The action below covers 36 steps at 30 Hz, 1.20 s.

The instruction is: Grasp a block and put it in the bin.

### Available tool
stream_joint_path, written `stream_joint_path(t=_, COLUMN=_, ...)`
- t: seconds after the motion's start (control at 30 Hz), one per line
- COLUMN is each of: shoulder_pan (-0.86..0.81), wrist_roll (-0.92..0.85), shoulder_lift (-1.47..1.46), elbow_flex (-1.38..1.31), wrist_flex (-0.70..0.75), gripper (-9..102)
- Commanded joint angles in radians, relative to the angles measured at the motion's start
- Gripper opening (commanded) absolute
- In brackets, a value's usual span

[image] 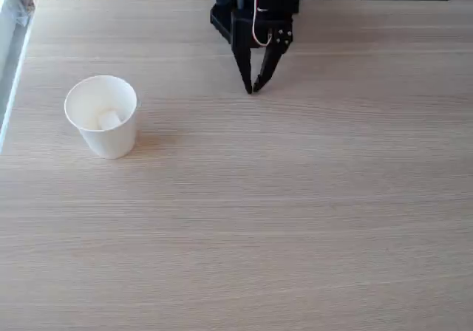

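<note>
In the fixed view the near half of the pale wood-grain worktop (295, 235) lies bare from side to side, giving wide open room in front of everything else. Farther in, toward the left of the view, stands the bin (102, 117), a white tapered paper cup, upright with its rolled rim facing up. The block (109, 119), a small white cube, lies inside the bin on its bottom, seen through the open mouth and resting toward the near-right part of the interior. The bin sits near the worktop's left edge, where a pale strip runs along the border, and well apart from the arm. Farther back, near the middle of the view's upper part, the black pincer (252, 89) points down at the worktop, its two fingers drawn together to a point at the tips, clenched with nothing between them; the tips are at or just above the surface, and which cannot be told. A red and white wire (256, 13) loops down the front of the arm's black body above the pincer. To the right of the pincer the worktop runs bare to the far edge, beyond which dark shapes stand blurred.
</note>
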<state>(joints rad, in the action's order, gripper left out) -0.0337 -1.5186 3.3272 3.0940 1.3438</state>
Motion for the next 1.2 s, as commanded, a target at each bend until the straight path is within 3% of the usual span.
stream_joint_path(t=0.0, shoulder_pan=0.002, wrist_roll=0.003, shoulder_lift=0.005, elbow_flex=0.014, wrist_flex=-0.008, gripper=0)
stream_joint_path(t=1.17, shoulder_pan=0.005, wrist_roll=-0.083, shoulder_lift=0.005, elbow_flex=0.014, wrist_flex=0.003, gripper=0)
